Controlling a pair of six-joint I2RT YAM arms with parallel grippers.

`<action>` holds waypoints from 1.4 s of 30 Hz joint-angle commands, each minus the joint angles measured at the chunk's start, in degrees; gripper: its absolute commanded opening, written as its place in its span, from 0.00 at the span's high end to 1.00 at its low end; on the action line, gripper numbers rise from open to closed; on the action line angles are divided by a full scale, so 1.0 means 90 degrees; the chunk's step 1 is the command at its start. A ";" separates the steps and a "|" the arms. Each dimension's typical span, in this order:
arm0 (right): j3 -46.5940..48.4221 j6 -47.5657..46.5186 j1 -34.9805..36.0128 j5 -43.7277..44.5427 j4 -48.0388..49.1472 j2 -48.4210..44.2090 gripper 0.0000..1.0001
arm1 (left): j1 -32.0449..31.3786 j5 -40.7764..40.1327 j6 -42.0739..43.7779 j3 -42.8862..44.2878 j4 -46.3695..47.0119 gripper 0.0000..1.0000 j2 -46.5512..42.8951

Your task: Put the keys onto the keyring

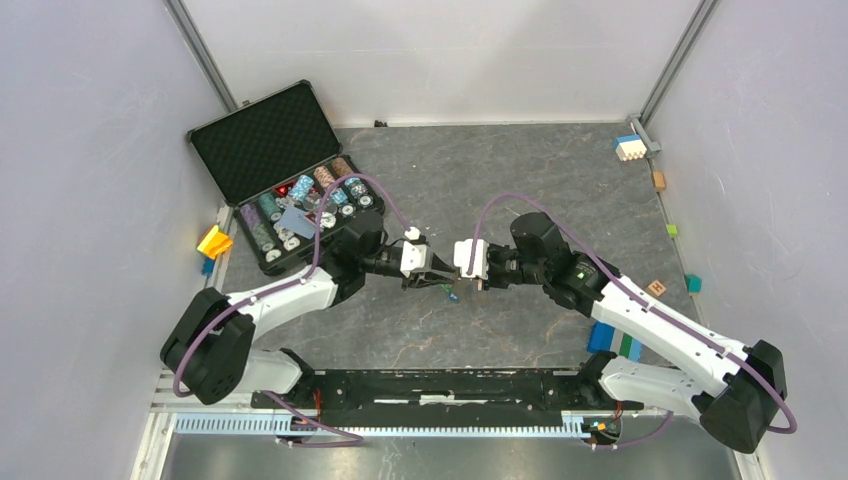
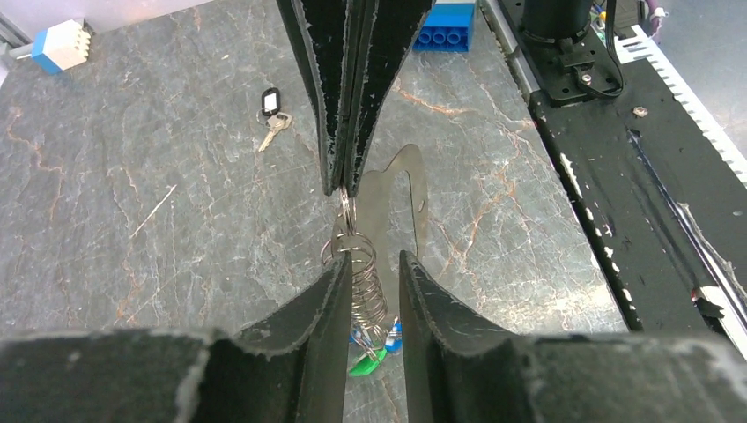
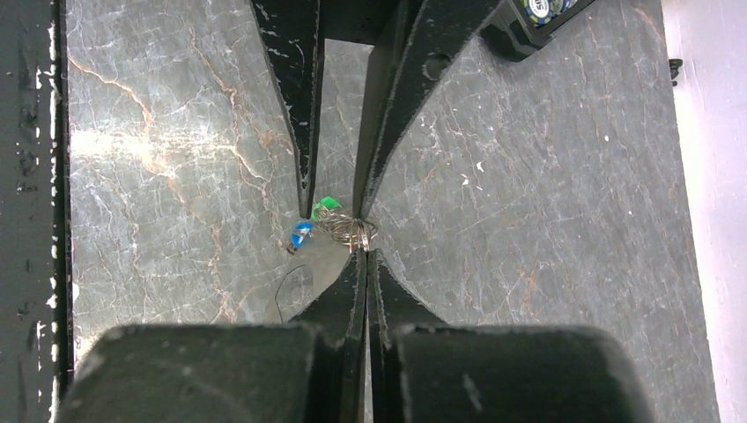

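Surface (image 1: 480,190): grey marbled slab that fills the middle of the scene.
Case (image 1: 265,140): black, open, at the far left, with foam in its lid and rows of poker chips in its base.
Left arm (image 1: 280,295): reaches from the near left to the centre.
Right arm (image 1: 650,320): reaches from the near right to the centre, tip to tip with the left arm.
Left jaws: partly open, straddling the keyring's coiled stretch without squeezing it.
Right jaws: pressed together, pinching the end ring of the keyring.
Blue block (image 2: 445,22): on the near right, beside the right arm's base.
White and blue block (image 1: 628,148): in the far right corner.
Keyring (image 2: 366,295): thin metal loop with a coiled stretch, held above the centre of the surface between the two sets of jaws.
Green-tagged key (image 3: 328,206): hangs just under the coil.
Blue-tagged key (image 3: 301,234): hangs beside the green one.
Black-tagged key (image 2: 271,107): lies flat on the surface, apart from the rest, right of the jaws on the far side.
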 commanded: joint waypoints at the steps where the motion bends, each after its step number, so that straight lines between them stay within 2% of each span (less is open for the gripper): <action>1: 0.0140 0.0243 -0.0019 -0.0069 0.0482 -0.0096 1.00 | -0.0019 0.0171 0.0181 0.0293 -0.0144 0.69 -0.0287; 7: -0.0228 0.0858 -0.0319 -0.0759 0.1194 -0.0129 1.00 | -0.0024 0.0443 0.0081 0.0311 -0.0278 0.78 -0.0468; 20: -0.0942 0.2264 -0.1027 -0.2085 0.2839 -0.0017 1.00 | -0.0002 0.0183 -0.0134 0.0270 -0.0028 0.80 -0.0420; 25: -0.1287 0.2689 -0.1204 -0.2507 0.3558 -0.0038 1.00 | 0.0303 0.0215 -0.0381 0.0173 -0.0056 0.80 -0.0675; 29: -0.1687 0.3316 -0.1313 -0.2799 0.4532 0.0028 1.00 | 0.0512 0.0324 -0.0671 0.0083 0.0110 0.79 -0.0737; 32: -0.1940 0.3752 -0.1356 -0.2896 0.5256 0.0064 1.00 | 0.0594 0.0340 -0.0914 0.0034 0.0297 0.78 -0.0686; 37: -0.2025 0.4023 -0.1389 -0.2893 0.5563 0.0092 1.00 | 0.0614 0.0463 -0.1457 0.0072 0.0752 0.78 -0.0408; 42: -0.2108 0.4338 -0.1449 -0.2830 0.5858 0.0128 1.00 | 0.0616 0.0951 -0.1678 0.0056 0.0961 0.77 -0.0286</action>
